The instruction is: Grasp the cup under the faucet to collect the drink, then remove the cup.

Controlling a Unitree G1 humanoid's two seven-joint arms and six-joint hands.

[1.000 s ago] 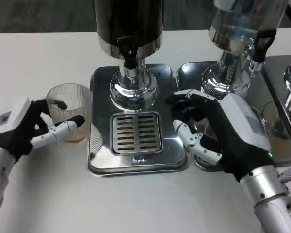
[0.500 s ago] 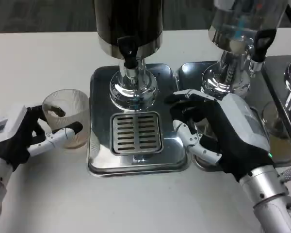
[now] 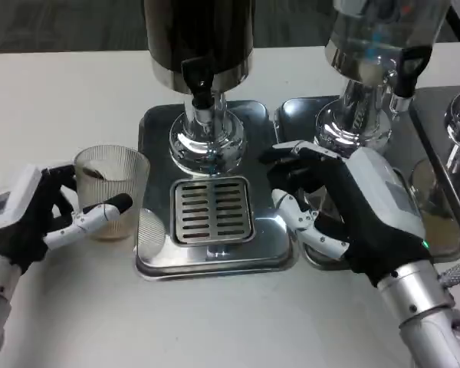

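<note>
A ribbed clear glass cup (image 3: 112, 192) with a little brown drink in its bottom stands on the white table, just left of the steel drip tray (image 3: 215, 263). My left hand (image 3: 40, 215) grips it, with the thumb across its front and the fingers behind. The black faucet (image 3: 202, 90) of the dark dispenser hangs over the slotted grate (image 3: 213, 210), and nothing stands on the grate. My right hand (image 3: 345, 211) hovers at the tray's right edge, fingers spread and holding nothing.
A second dispenser (image 3: 376, 46) with a clear tank stands at the back right on its own steel tray (image 3: 299, 111). Another glass (image 3: 437, 207) sits at the far right, behind my right hand. Bare table lies in front and to the left.
My left hand has drawn the cup slightly toward me, beside the tray. The whole picture has shifted a little. My right hand has stayed in place.
</note>
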